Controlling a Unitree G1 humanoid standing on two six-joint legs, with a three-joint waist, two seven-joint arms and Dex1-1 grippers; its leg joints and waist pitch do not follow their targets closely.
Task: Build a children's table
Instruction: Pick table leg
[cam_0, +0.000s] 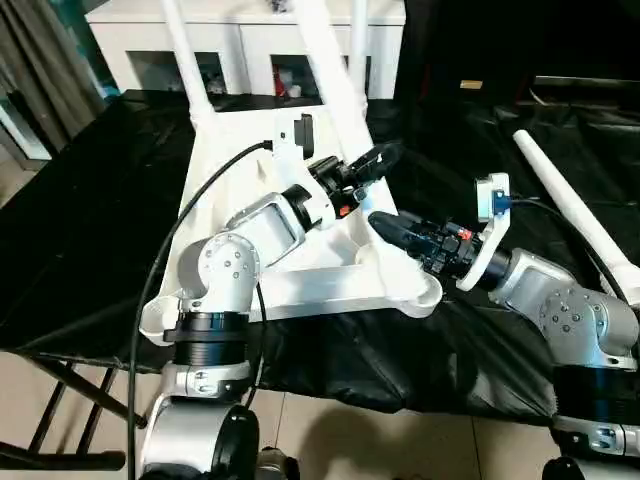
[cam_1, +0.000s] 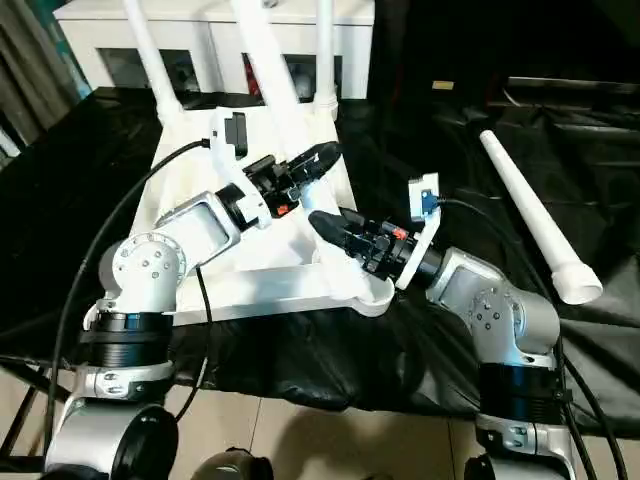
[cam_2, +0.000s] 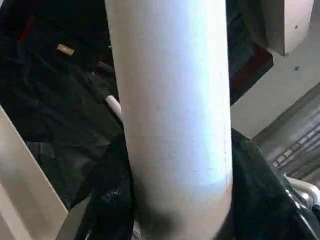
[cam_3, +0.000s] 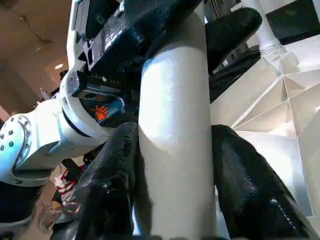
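Centrally, in the head views, the children's table top (cam_0: 300, 250) lies upside down on the black-draped counter (cam_0: 80, 240), ribbed underside up, running from the lower centre of the frame toward the upper centre. Two white legs stand in its sockets: one at upper left (cam_0: 185, 50), one at upper centre-right (cam_0: 357, 40); a slanted third leg (cam_0: 330, 70) runs from the top edge down to the middle of the frame, where both end effectors meet it.

Left end effector (cam_0: 375, 165): comes in from lower left over the top, black fingers (cam_2: 112, 200) on either side of the slanted leg, pinching it; in the left wrist view the tube sits tight between the two pads. Right end effector (cam_0: 392, 228): comes in from the right, just below the left one; its fingers (cam_3: 245, 180) straddle the same leg near the socket and press against its sides, seen in the right wrist view.

The silver left forearm (cam_0: 265, 225) and its black cable (cam_0: 200, 190) lie across the top and hide part of the ribbing. The near right corner socket (cam_0: 420, 295) lies back from the counter's front edge.

A fourth leg (cam_1: 530, 215) lies loose on the counter at right, well apart from the top, flared end toward the lower right.

A white cabinet (cam_0: 250, 50) with glass doors stands behind the counter at the top of the frame. A grey curtain (cam_0: 40, 60) hangs at upper left. Tiled floor (cam_0: 330, 440) shows below the counter.
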